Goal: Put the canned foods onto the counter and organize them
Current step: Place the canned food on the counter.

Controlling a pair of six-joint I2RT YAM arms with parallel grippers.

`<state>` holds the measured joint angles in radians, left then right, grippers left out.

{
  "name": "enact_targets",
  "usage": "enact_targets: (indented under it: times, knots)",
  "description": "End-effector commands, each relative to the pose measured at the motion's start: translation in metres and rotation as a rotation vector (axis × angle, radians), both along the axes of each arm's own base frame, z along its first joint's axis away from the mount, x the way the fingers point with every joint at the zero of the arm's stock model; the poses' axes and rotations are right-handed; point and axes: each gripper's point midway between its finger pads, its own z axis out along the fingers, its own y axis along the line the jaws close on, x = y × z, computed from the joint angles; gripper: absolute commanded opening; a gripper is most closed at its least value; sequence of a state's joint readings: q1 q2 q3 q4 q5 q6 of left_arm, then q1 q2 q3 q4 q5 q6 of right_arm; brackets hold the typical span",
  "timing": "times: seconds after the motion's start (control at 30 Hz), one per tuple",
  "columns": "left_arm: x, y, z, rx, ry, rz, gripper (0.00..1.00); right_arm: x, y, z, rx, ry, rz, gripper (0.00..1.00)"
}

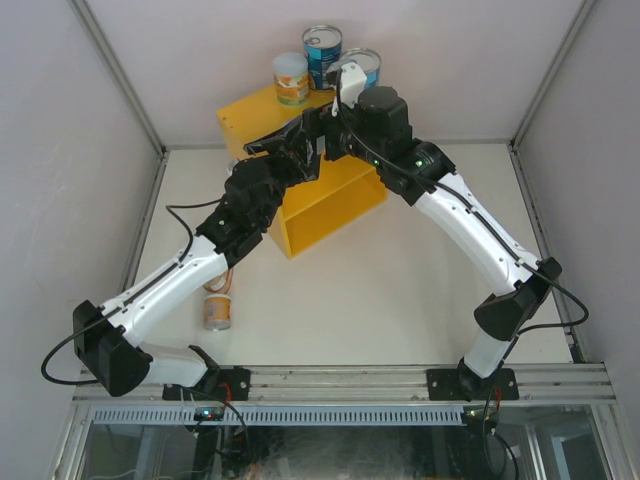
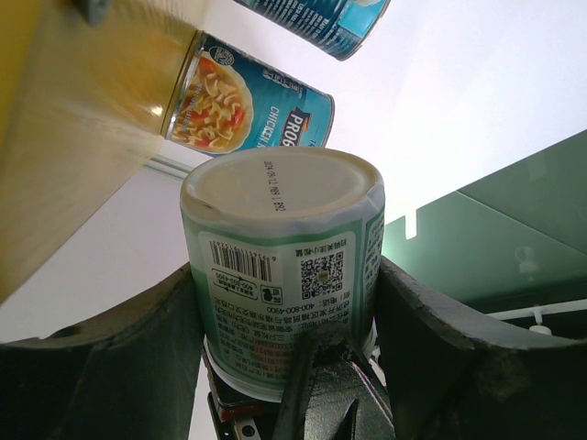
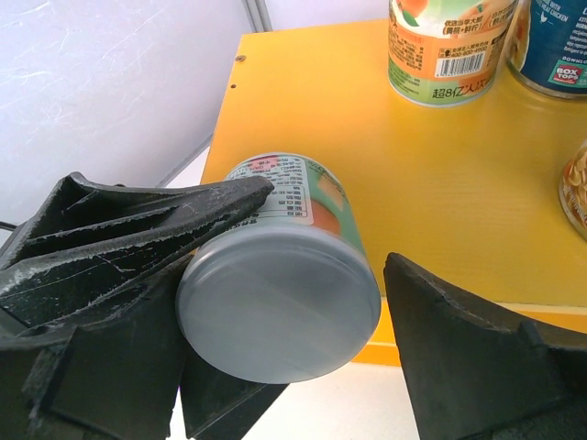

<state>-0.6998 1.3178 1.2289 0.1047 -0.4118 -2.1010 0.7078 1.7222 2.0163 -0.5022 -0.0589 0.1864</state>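
An orange-labelled can (image 1: 291, 80) and two blue-labelled cans (image 1: 322, 52) were seen set on the yellow counter (image 1: 250, 118), a green-labelled can (image 2: 284, 192) was clamped in the left gripper (image 2: 286, 275) at its edge, the right gripper (image 3: 303, 275) was spread open about it, and one can (image 1: 218, 310) was left lying on the table (image 1: 400, 270).

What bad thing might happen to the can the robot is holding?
The green-labelled can lies sideways in the left gripper, by the edge of the counter; released now, it may roll off. The right gripper sits open right around it, so the two might bump. Pushing further in might knock the orange-labelled can standing behind.
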Motion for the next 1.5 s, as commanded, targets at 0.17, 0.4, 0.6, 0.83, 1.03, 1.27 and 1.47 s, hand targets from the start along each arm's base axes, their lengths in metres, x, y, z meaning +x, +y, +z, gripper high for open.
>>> enact_targets:
  times: [0.17,0.4,0.6,0.83,1.03,1.27,1.47]
  knots:
    - [-0.058,0.0,0.115,-0.387,-0.198,-0.171,0.0,0.014,0.007,-0.018,0.018,0.032,-0.042,0.84]
    - [-0.062,-0.003,0.115,-0.388,-0.198,-0.177,0.0,0.012,0.003,-0.019,0.016,0.038,-0.052,0.88]
    - [-0.063,-0.005,0.117,-0.396,-0.198,-0.183,0.0,0.011,0.003,-0.024,0.01,0.059,-0.051,0.84]
    - [-0.062,-0.009,0.117,-0.405,-0.2,-0.191,0.03,0.011,0.006,-0.031,0.008,0.086,-0.048,0.71]
    - [-0.059,-0.02,0.116,-0.417,-0.206,-0.226,0.16,0.014,0.005,-0.035,0.0,0.106,-0.06,0.49]
    - [-0.059,-0.018,0.106,-0.409,-0.216,-0.225,0.43,0.014,-0.006,-0.02,-0.032,0.094,-0.088,0.29]
    - [-0.057,-0.019,0.096,-0.371,-0.219,-0.231,0.58,0.015,-0.011,-0.004,-0.043,0.081,-0.094,0.26]
